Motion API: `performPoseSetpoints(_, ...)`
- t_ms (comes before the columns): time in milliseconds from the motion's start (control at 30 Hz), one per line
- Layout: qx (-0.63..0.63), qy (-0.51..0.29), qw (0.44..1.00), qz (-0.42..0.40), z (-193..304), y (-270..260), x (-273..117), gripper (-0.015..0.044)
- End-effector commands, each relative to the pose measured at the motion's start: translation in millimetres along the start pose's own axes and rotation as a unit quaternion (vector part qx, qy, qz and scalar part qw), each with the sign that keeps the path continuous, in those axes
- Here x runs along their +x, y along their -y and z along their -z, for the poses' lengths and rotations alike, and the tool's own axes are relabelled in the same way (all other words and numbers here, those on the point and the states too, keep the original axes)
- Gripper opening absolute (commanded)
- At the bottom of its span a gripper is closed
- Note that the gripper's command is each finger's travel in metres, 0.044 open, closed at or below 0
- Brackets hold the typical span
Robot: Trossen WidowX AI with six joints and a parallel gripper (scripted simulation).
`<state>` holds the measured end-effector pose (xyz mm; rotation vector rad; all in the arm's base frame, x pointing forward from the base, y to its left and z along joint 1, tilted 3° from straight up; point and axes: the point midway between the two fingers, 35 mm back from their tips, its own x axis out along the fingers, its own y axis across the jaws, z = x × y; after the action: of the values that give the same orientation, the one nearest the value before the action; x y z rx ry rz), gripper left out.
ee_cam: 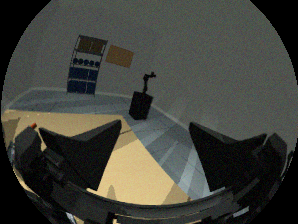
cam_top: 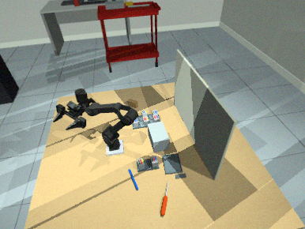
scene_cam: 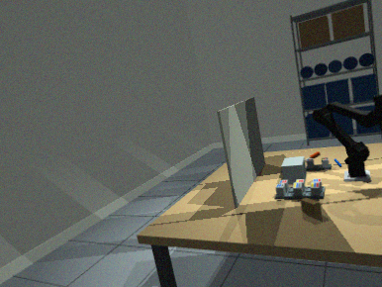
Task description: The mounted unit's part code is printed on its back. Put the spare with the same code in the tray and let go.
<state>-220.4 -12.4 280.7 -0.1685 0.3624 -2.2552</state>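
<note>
My gripper is open and empty, raised on the side of the arm away from the units. A dark base carries several small grey units with coloured marks. A second dark base holds two similar units, one left and one right. A dark, shallow, square tray lies beside that base, with nothing seen in it. The printed codes are too small to read, and I cannot tell which unit is the mounted one.
A pale grey box stands between the two bases. A tall upright panel stands beyond. A blue pen, an orange screwdriver, a small dark plate and a brown block lie on the table.
</note>
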Motion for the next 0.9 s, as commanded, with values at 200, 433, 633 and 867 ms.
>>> performPoseSetpoints(200, 0.001, -0.001, 1.0, 0.003, 0.1, 1.1, -0.5, 0.044)
performPoseSetpoints(433, 0.033, -0.046, 0.986, 0.154, 4.9, 63.3, -42.0, 0.044)
performPoseSetpoints(633, 0.097, -0.093, 0.934, 0.33, 11.6, 119.0, -117.6, 0.044)
performPoseSetpoints(867, 0.182, -0.128, 0.823, 0.522, 18.0, 143.4, -227.8, 0.044)
